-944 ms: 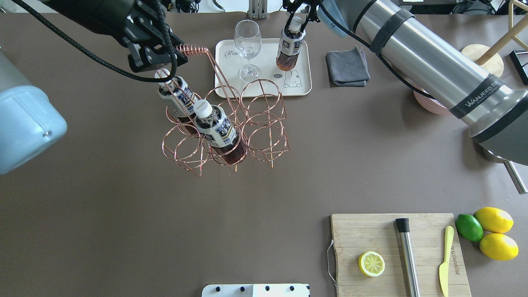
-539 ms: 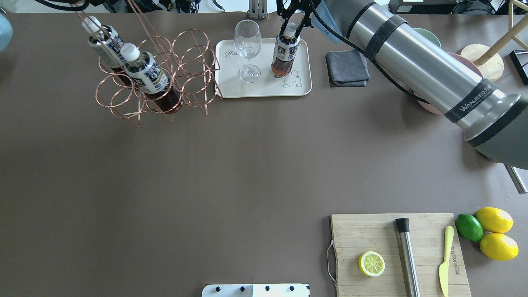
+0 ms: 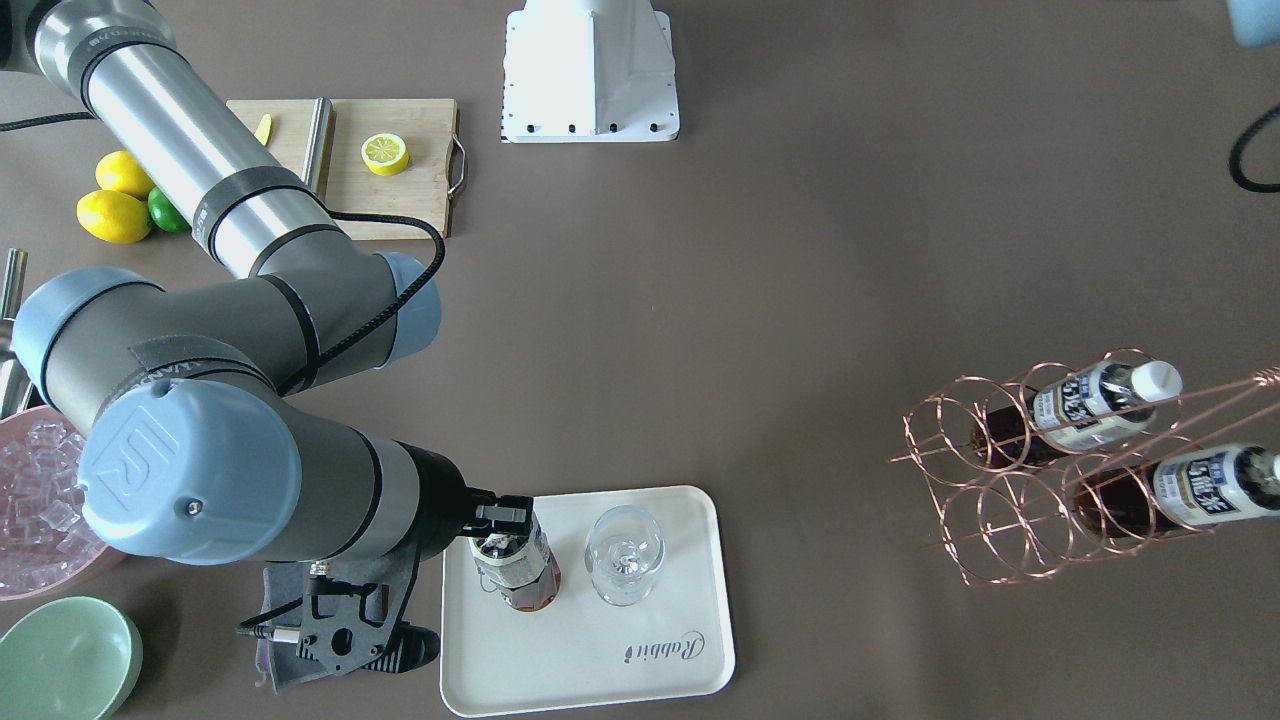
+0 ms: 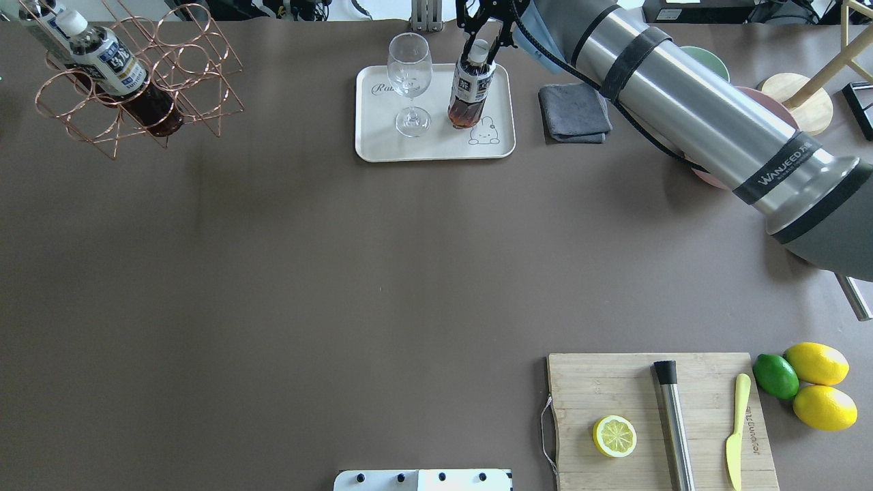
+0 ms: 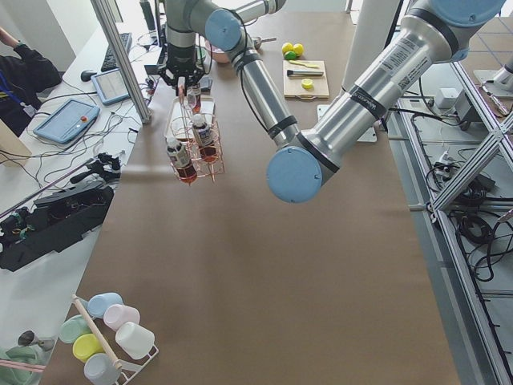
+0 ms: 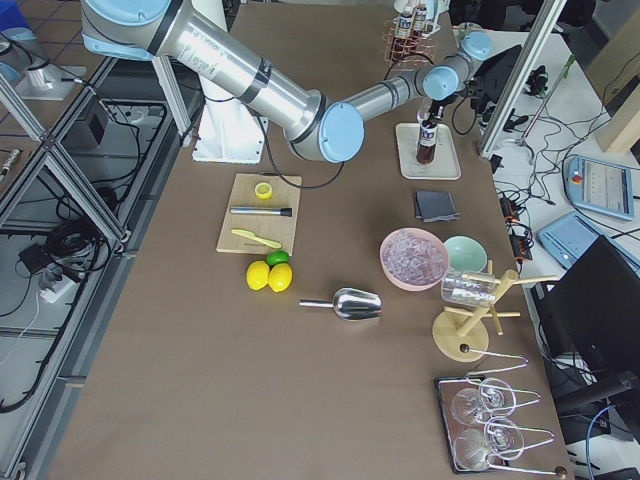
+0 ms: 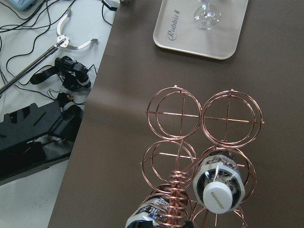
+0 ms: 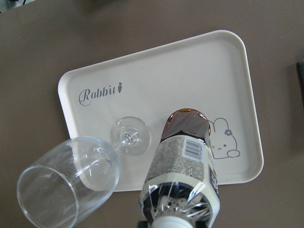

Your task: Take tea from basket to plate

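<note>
My right gripper (image 4: 481,46) is shut on the white cap of a tea bottle (image 4: 470,92) that stands upright on the cream plate (image 4: 382,140), next to the rabbit drawing. The bottle (image 8: 183,161) and plate (image 8: 190,71) also show in the right wrist view. The copper wire basket (image 4: 198,65) hangs tilted above the table's far left, with two tea bottles (image 3: 1085,405) (image 3: 1200,485) in it. Its handle (image 7: 177,199) runs up to my left gripper. My left gripper (image 5: 183,74) shows only small in the exterior left view; it is shut on the basket's handle.
A wine glass (image 4: 409,68) stands on the plate left of the bottle. A grey cloth (image 4: 574,112) lies right of the plate. A pink ice bowl (image 3: 40,500) and mint bowl (image 3: 60,660) sit nearby. Cutting board (image 4: 600,382), lemons and lime (image 4: 818,385) are near right.
The basket with its two bottles has been carried far to the left, and the left arm has left the overhead view. The right gripper has set its bottle upright on the plate.
</note>
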Tool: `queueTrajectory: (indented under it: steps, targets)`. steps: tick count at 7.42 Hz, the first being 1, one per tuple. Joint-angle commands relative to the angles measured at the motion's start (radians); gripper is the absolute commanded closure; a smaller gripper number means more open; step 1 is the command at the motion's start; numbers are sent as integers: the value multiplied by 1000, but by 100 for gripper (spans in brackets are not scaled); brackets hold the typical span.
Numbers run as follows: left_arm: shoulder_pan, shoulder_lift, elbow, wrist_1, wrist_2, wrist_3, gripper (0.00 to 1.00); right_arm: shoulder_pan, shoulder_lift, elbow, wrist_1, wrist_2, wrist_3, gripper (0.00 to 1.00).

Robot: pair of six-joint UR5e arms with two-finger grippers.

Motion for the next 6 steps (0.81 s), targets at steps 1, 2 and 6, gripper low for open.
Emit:
queueTrajectory:
  steps: [1, 2, 6]
  targets:
    - [-56, -4, 214, -195, 18, 70, 100, -1, -2, 0, 0, -1, 0, 49]
    - [-50, 2, 249, -281, 53, 81, 100, 1, -2, 0, 0, -2, -13, 40]
    - [-27, 3, 371, -431, 61, 197, 100, 44, 3, 82, -55, 45, -19, 27]
